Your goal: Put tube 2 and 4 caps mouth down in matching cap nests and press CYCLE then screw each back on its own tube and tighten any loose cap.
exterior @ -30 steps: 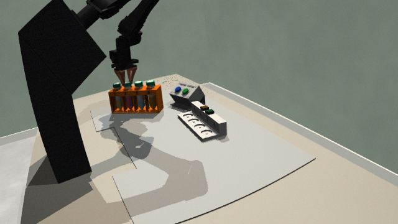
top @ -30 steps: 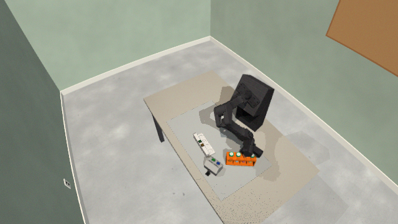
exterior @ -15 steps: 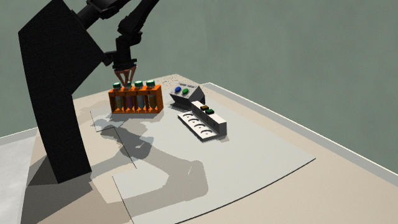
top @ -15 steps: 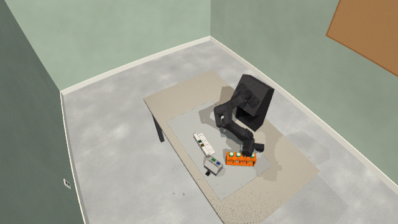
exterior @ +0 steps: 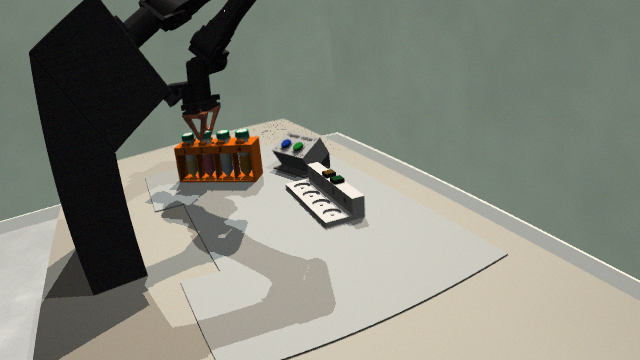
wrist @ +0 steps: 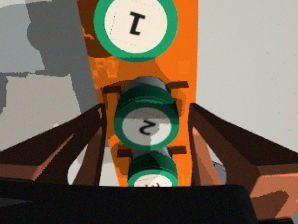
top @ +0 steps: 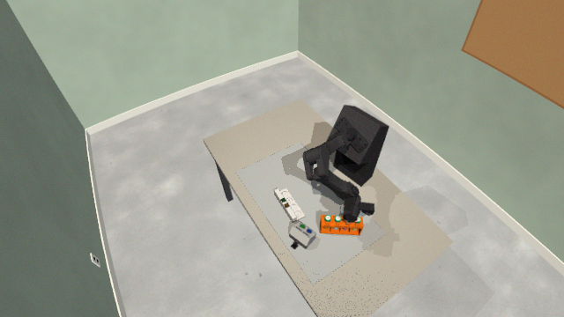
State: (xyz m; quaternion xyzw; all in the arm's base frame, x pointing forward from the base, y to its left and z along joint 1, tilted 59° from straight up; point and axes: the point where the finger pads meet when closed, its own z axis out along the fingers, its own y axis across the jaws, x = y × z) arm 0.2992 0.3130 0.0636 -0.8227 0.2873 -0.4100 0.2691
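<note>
The orange decapping station (exterior: 218,159) holds four tubes with green caps. In the wrist view, cap 2 (wrist: 145,123) sits on its tube between my fingers, with cap 1 (wrist: 136,19) beyond it and the edge of cap 3 (wrist: 153,171) nearer. My gripper (wrist: 147,112) is straight above tube 2, and each finger stands apart from cap 2 with a gap on both sides, so it is open. In the exterior view the gripper (exterior: 202,127) points down at cap 2 (exterior: 206,134). Cap 4 (exterior: 242,133) is on its tube at the row's far end.
The white cap tray (exterior: 316,200) with four empty nests lies to the right of the station, with its console (exterior: 336,187) behind it; both lamps look dark. The key desk (exterior: 299,152) carries the blue key (exterior: 286,143) and the green key (exterior: 298,146). The arm's black base (exterior: 90,140) stands at the left.
</note>
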